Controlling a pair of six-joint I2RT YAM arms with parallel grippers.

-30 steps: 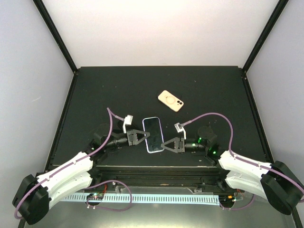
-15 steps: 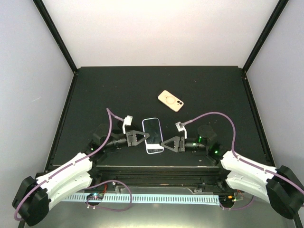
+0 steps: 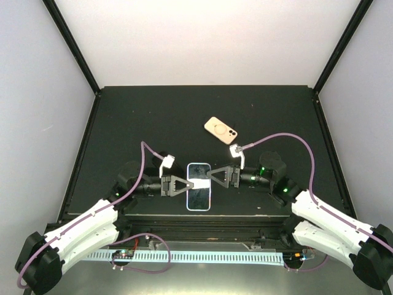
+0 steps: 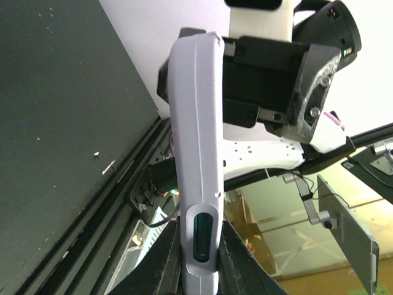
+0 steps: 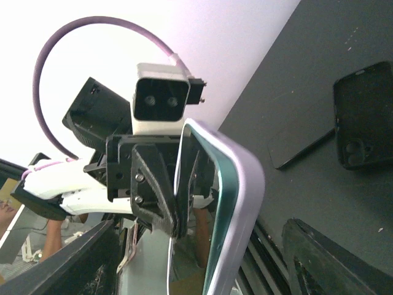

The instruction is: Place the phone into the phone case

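Observation:
The phone (image 3: pixel 198 195), screen up, hangs just above the table's near edge inside a lilac phone case (image 4: pixel 194 123). Its green side button (image 4: pixel 201 231) shows through a cutout in the case. My left gripper (image 4: pixel 200 270) is shut on the cased phone's left edge (image 3: pixel 186 185). In the right wrist view the green phone edge (image 5: pixel 216 239) lies inside the lilac rim (image 5: pixel 244 203). My right gripper (image 3: pixel 212 178) stands open at the phone's right edge. Its fingers (image 5: pixel 334 258) are spread wide and touch nothing.
A beige case with a ring on its back (image 3: pixel 220 129) lies flat on the black table (image 3: pixel 123 117), farther back. In the right wrist view one dark flat phone-shaped thing lies on the table. Black frame posts stand at the table's corners.
My right gripper has opened, let go of the phone's lower right edge and shifted farther up that edge. The left gripper has brought the phone nearer and turned it straight.

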